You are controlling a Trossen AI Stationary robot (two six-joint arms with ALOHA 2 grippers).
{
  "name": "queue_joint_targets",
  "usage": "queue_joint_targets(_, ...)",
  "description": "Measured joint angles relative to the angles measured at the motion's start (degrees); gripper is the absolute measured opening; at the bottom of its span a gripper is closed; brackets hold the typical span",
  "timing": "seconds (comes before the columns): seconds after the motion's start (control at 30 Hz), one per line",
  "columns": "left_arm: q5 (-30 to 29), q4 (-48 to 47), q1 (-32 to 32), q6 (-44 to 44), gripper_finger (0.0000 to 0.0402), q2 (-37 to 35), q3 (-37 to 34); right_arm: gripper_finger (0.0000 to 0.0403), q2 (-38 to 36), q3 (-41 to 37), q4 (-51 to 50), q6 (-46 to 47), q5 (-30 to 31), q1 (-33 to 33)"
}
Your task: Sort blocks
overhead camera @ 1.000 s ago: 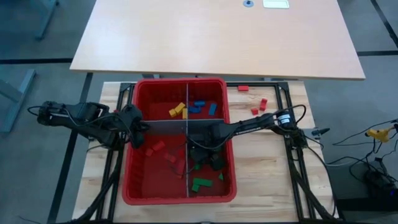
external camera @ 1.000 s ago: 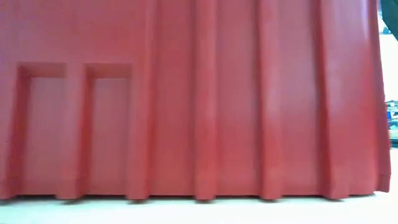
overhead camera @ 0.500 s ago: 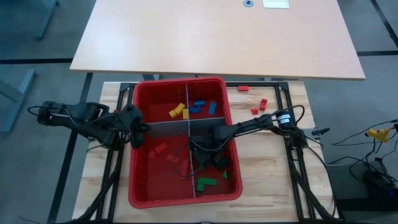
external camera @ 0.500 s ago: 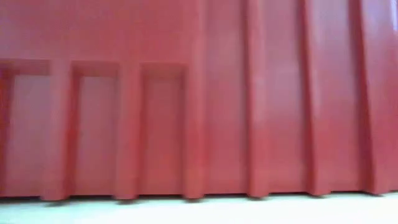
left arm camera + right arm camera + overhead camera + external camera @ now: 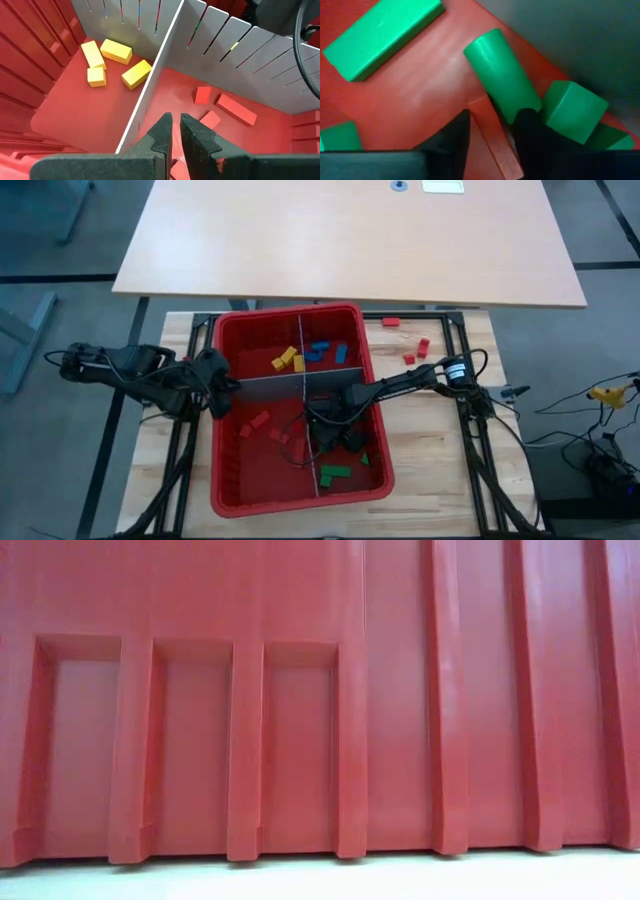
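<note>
A: Well, the right gripper (image 5: pixel 490 131) sits low in the near-right compartment of the red bin (image 5: pixel 225 480), its fingers open around a red block (image 5: pixel 495 137) among the green blocks (image 5: pixel 380 35). If it leaves it there, red stays with green.

B: And the left gripper (image 5: pixel 172 131)?

A: Nearly closed on nothing, hovering over the grey divider (image 5: pixel 150 85) at the bin's left wall. It could snag that panel.

B: What does the wrist camera add?

A: It shows the red block between the open fingers; the high view only shows the arm over the green pile (image 5: pixel 335 473). The left wrist view separates yellow blocks (image 5: pixel 116 51) from red ones (image 5: pixel 235 109). The low view shows only bin wall.
</note>
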Motion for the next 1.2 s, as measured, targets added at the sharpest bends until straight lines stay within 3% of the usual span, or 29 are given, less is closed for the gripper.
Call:
queue_joint_targets(0.2, 0.3, -0.1, 0.0, 0.0, 0.0024, 0.0, 0.0, 0.0069, 0.4, 0.0, -0.7, 0.5, -0.2, -0.5)
queue_joint_targets(0.4, 0.3, -1.2, 0.0, 0.0, 0.0024, 0.1, 0.9, 0.0051, 0.5, -0.1, -1.0, 1.5, -0.7, -0.5)
queue_joint_targets(0.93, 0.3, -3.5, 0.0, 0.1, 0.0024, 0.7, 3.0, 0.0118, 0.5, -0.1, -5.2, 4.3, -3.1, -0.6)
queue_joint_targets(1.2, 0.3, -3.5, 0.0, -0.2, 0.0024, 1.1, 3.0, 0.0123, 0.7, -0.4, -5.0, 5.2, -3.7, -0.7)
